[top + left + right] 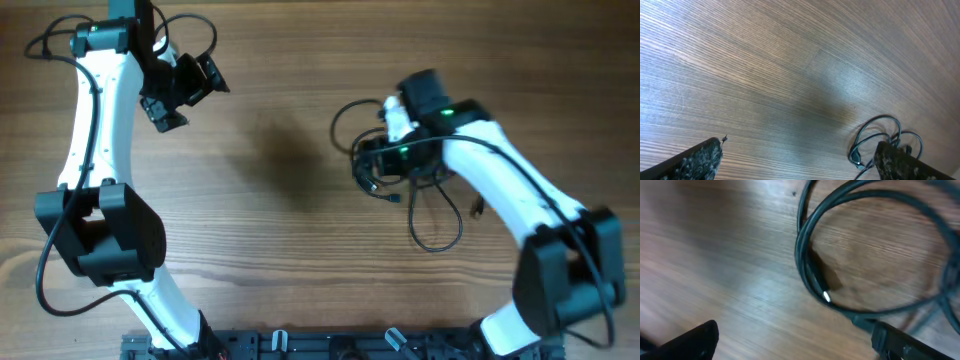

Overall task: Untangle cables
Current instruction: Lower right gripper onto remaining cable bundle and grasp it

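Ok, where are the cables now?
Overhead, the cables lie in a loose tangle right of the table's centre, beneath the right claw, with one loop trailing toward the arm bases.

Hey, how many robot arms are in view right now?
2. The left arm stands on the table's left side, away from the cables; the right arm is on the right, reaching over the cables.

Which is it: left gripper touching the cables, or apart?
Apart. Overhead shows a wide stretch of table between the left gripper and the cables.
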Controlling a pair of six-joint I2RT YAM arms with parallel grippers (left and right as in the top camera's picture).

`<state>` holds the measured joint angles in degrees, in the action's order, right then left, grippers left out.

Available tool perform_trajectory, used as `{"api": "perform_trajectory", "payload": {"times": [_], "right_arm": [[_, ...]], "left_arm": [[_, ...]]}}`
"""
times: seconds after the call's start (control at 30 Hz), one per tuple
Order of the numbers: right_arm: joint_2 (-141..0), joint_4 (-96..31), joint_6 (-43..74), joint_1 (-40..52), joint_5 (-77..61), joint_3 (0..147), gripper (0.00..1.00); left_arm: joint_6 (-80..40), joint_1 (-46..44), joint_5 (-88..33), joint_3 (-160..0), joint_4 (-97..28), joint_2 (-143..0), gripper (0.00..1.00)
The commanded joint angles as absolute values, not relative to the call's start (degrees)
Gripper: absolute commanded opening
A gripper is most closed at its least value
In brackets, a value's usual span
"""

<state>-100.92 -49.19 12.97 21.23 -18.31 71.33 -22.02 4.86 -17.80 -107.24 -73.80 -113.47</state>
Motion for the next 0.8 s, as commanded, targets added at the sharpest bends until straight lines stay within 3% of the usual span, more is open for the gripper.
{"api": "perform_trajectory", "payload": {"times": [0.0, 0.07, 0.2, 0.3, 0.4, 0.6, 0.67, 0.7, 0.77], "right_arm": [[-104.9, -46.61, 13.43, 23.57, -13.1, 70.76, 0.99], [-106.34, -44.42, 13.52, 24.21, -11.75, 70.76, 0.93], [-107.81, -41.47, 13.5, 24.69, -8.08, 70.76, 0.63], [-107.85, -39.29, 13.45, 24.71, -6.37, 70.76, 0.59], [-107.85, -38.83, 13.47, 24.71, -6.39, 70.76, 0.43], [-109.67, -39.48, 13.52, 25.39, -8.01, 70.74, 0.43], [-110.65, -39.42, 13.56, 25.89, -8.99, 70.74, 0.36], [-111.18, -39.4, 13.54, 26.3, -8.97, 70.74, 0.3], [-111.31, -39.46, 13.82, 26.63, -8.82, 70.81, 0.06]], "left_arm": [[-22.79, 4.67, -15.92, -106.78, -74.0, -113.38, 1.0], [-22.79, 4.64, -15.73, -106.78, -73.97, -113.38, 1.0], [-22.79, 4.62, -15.75, -106.78, -73.89, -113.38, 1.0], [-22.81, 4.6, -15.75, -106.78, -73.76, -113.38, 1.0], [-22.81, 4.6, -15.77, -106.78, -73.52, -113.38, 1.0], [-22.81, 4.6, -15.77, -106.78, -73.32, -113.38, 1.0], [-22.81, 4.6, -15.77, -106.78, -73.1, -113.38, 1.0], [-22.83, 4.6, -15.77, -106.78, -72.95, -113.38, 1.0], [-22.81, 4.6, -15.77, -106.78, -72.93, -113.38, 1.0]]}}
